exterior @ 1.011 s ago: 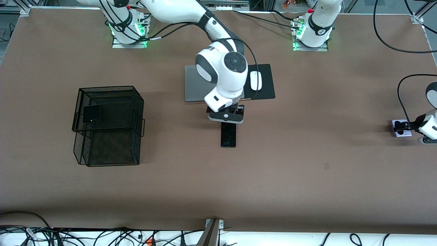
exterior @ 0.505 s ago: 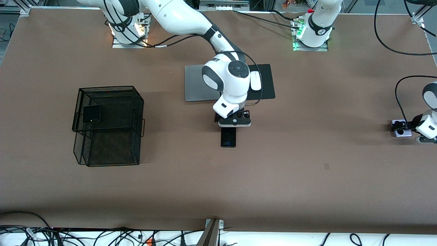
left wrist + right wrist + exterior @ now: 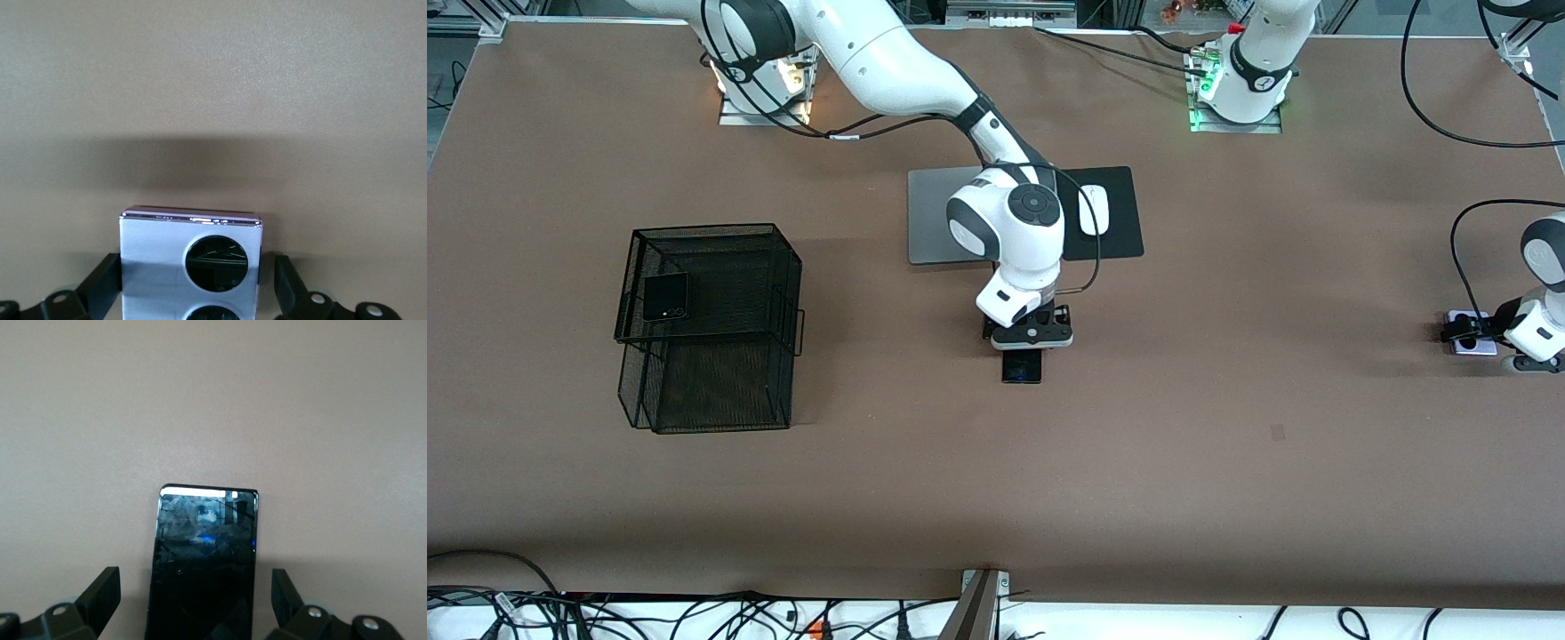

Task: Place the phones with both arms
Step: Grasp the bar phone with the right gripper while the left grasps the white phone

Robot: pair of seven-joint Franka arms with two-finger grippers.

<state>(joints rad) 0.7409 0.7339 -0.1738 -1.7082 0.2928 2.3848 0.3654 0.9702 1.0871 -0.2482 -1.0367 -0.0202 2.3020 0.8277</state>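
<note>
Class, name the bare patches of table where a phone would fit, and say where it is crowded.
Bare table lies between the mesh basket and the slim black phone, and on toward the lilac phone. Crowded: around the laptop, mouse and right gripper.

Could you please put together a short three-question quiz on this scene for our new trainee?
1. True or false: the small black phone lies on the wire basket.
2. Which phone sits between the left pincer's fingers: A) lilac-white phone, B) long black phone?
3. Fill in: the right pincer stands ___ around the long black phone.

Key: 1 true; 2 A; 3 open.
</note>
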